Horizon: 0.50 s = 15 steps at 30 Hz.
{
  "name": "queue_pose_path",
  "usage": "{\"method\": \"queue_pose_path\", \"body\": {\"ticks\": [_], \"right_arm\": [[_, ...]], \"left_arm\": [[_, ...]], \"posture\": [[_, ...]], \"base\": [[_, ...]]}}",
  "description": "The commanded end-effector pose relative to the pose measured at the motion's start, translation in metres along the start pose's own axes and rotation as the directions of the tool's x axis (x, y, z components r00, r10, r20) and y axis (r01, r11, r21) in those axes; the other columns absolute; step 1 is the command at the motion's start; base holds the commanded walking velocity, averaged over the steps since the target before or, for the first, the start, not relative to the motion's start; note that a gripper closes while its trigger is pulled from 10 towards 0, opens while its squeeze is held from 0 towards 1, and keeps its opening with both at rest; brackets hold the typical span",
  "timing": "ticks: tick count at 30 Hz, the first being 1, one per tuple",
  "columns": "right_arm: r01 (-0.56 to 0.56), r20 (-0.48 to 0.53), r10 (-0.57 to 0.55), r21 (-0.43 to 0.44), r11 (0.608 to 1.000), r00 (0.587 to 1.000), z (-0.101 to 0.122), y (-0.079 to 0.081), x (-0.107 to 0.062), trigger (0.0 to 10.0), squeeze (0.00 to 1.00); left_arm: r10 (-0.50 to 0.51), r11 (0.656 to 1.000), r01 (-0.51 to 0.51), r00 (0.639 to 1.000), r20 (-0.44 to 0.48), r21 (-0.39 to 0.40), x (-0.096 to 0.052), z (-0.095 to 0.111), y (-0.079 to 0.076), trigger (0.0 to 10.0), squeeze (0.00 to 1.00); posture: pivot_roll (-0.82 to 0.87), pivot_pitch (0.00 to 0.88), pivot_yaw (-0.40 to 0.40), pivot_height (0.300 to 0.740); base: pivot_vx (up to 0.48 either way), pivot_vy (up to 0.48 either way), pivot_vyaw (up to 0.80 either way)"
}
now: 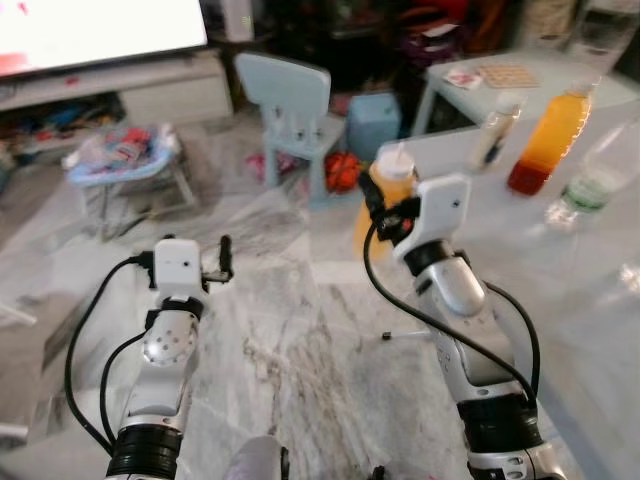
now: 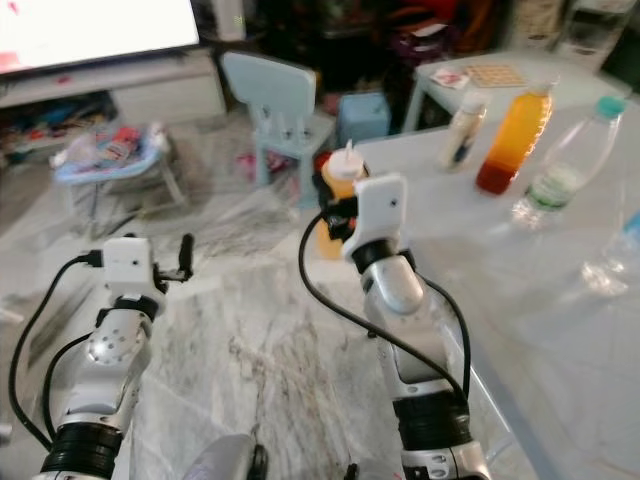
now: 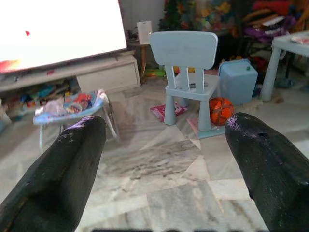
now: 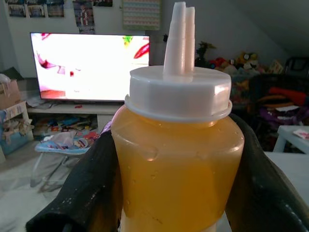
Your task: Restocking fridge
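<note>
We see our right tool (image 4: 176, 193) clamped on a squeeze bottle (image 4: 176, 159) of orange-yellow liquid with a white nozzle cap; one black finger presses against each side of its body. In the head views this bottle (image 2: 338, 200) is held upright in the air near the near corner of the pale tabletop (image 2: 520, 290), with the right arm reaching forward to it from below.

Our left tool (image 3: 159, 159) hangs over the marbled floor (image 1: 290, 350), well apart from the tabletop, its two fingers (image 3: 58, 169) spread wide with nothing between them.

Farther along the tabletop stand a small white bottle (image 2: 462, 130), a tall bottle (image 2: 512, 140) whose contents shade from orange to red, and a clear water bottle (image 2: 560, 165) with a teal cap. A second clear bottle (image 2: 612, 255) sits at the right edge, too blurred for us to describe further.

Beyond the arms we see a light blue child's chair (image 1: 285, 110), a blue box (image 1: 373, 122) just beside it, an orange ball (image 1: 342, 170) on the floor, a baby bouncer (image 1: 125, 160) and a bright television screen (image 1: 95, 30) on a low white stand.
</note>
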State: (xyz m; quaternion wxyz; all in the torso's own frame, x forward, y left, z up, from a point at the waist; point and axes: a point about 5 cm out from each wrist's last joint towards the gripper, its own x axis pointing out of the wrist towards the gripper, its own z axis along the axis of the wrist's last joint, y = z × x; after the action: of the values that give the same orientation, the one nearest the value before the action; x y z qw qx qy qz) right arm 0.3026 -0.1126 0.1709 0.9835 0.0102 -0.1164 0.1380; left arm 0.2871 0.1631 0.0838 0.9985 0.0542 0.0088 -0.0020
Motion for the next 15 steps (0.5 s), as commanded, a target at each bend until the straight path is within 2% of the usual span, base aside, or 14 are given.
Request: {"method": "queue_pose_path", "body": {"ticks": [1,6,10,14,15], "right_arm": [[-0.025,0.024,0.024,0.011,1.0,0.999,0.006,0.007,0.004,10.0,0.0],[-0.03,0.016,0.03,0.015,0.999,0.999,0.004,0.008,0.002,10.0,0.0],[0.008,-0.009,-0.008,0.0,1.0,1.0,-0.002,0.0,-0.005,10.0,0.0],[0.068,-0.061,-0.069,-0.029,0.997,0.996,-0.015,-0.018,-0.02,10.0,0.0],[0.068,-0.061,-0.069,-0.029,0.997,0.996,-0.015,-0.018,-0.02,10.0,0.0]], "left_arm": [[0.039,0.999,-0.039,0.999,0.014,0.023,0.0,0.003,0.01,10.0,0.0],[0.079,0.997,-0.079,0.997,0.004,0.02,0.0,0.001,0.015,10.0,0.0],[0.098,0.993,-0.098,0.995,0.002,0.059,-0.006,-0.001,0.024,10.0,0.0],[0.136,0.987,-0.133,0.991,-0.021,0.089,-0.019,-0.006,0.039,10.0,0.0],[0.136,0.987,-0.133,0.991,-0.021,0.089,-0.019,-0.006,0.039,10.0,0.0]], "posture": [[0.05,0.003,-0.007,0.74],[0.06,0.006,-0.007,0.74],[0.06,0.007,0.001,0.74],[0.06,0.009,0.006,0.74],[0.06,0.009,0.006,0.74]], "base": [[0.0,0.0,0.8],[0.0,0.0,0.8],[0.0,0.0,0.8],[0.0,0.434,0.8],[0.0,0.48,0.8]]}}
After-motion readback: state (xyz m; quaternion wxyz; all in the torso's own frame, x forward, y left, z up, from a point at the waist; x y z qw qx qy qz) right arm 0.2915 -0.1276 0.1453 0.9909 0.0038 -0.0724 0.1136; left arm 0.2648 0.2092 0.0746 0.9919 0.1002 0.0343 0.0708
